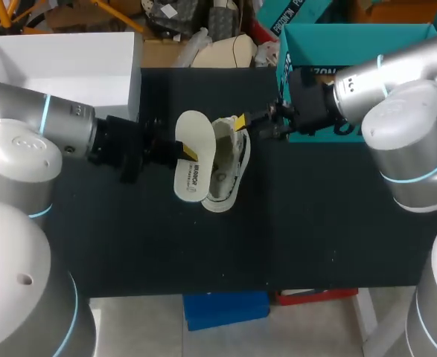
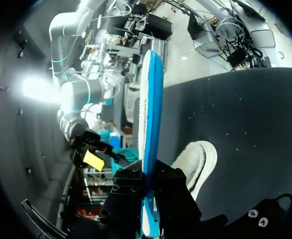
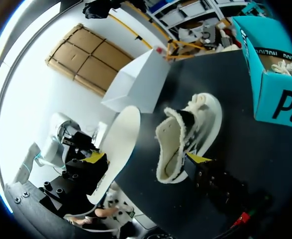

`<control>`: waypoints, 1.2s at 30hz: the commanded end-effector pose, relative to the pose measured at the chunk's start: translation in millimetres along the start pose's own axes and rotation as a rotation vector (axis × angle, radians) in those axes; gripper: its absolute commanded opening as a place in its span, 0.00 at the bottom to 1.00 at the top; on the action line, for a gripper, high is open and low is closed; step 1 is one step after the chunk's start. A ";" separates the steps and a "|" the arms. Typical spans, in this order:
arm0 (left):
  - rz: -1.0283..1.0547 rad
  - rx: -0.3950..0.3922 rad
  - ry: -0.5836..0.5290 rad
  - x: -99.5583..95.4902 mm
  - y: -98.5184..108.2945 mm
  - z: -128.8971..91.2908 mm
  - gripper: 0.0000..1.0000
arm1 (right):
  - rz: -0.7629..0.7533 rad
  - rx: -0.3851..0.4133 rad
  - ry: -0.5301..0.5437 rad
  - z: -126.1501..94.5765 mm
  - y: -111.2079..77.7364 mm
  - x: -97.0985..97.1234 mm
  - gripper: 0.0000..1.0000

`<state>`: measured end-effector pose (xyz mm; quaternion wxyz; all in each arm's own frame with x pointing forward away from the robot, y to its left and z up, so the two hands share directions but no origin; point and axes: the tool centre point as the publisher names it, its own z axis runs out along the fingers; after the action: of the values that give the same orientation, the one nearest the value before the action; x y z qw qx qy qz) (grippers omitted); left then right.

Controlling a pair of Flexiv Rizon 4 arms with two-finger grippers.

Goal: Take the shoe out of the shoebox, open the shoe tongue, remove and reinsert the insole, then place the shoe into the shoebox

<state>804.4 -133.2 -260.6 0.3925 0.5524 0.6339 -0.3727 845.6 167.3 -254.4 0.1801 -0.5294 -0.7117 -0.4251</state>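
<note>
A white insole (image 1: pixel 192 156) with a blue underside (image 2: pixel 153 114) is held upright above the black table, and my left gripper (image 1: pixel 184 151) (image 2: pixel 149 199) is shut on its lower part. The cream, fleece-lined shoe (image 1: pixel 229 167) (image 2: pixel 198 159) (image 3: pixel 185 134) stands upright on the table just right of the insole (image 3: pixel 118 144). My right gripper (image 1: pixel 242 125) (image 3: pixel 146 158) is open wide at the shoe's far end. One of its yellow fingertips (image 3: pixel 198 158) sits close against the shoe's collar and holds nothing. The teal shoebox (image 1: pixel 352 44) (image 3: pixel 275 94) stands at the back right.
An open white box (image 1: pixel 62 67) (image 3: pixel 136 82) stands at the back left corner of the table. The black tabletop (image 1: pixel 278 238) stretches from the shoe to the near edge. My right arm crosses in front of the teal box.
</note>
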 end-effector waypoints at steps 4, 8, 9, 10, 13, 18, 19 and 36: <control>-0.047 0.044 0.019 -2.1 -4.3 -2.6 0.00 | -0.036 0.018 -0.067 -1.1 -4.8 2.9 1.00; -0.166 0.151 -0.023 -4.1 -18.7 -7.4 0.00 | -0.062 -0.003 -0.065 -6.7 -20.5 1.7 1.00; -0.185 0.175 -0.021 -3.6 -20.8 -7.7 0.00 | -0.064 -0.010 -0.066 -9.4 -25.1 2.0 1.00; -0.201 0.196 -0.028 -3.6 -23.7 -8.1 0.00 | -0.061 -0.011 -0.068 -11.3 -29.8 2.3 1.00; -0.222 0.210 -0.015 -2.9 -29.7 -8.5 0.00 | -0.046 -0.029 -0.061 -20.1 -44.3 3.2 1.00; -0.229 0.222 0.004 -1.2 -43.2 -6.4 0.00 | -0.016 -0.057 -0.064 -33.5 -66.7 4.6 1.00; -0.232 0.226 0.015 -0.2 -44.6 -5.7 0.00 | -0.015 -0.062 -0.062 -36.4 -70.6 4.9 1.00; -0.237 0.398 0.228 23.0 -68.6 0.0 0.00 | 0.005 -0.085 -0.109 -58.6 -101.3 13.9 1.00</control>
<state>722.5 -130.4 -277.7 0.1940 0.5570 0.6542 -0.4734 737.9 121.6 -254.4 0.1191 -0.5606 -0.6997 -0.4266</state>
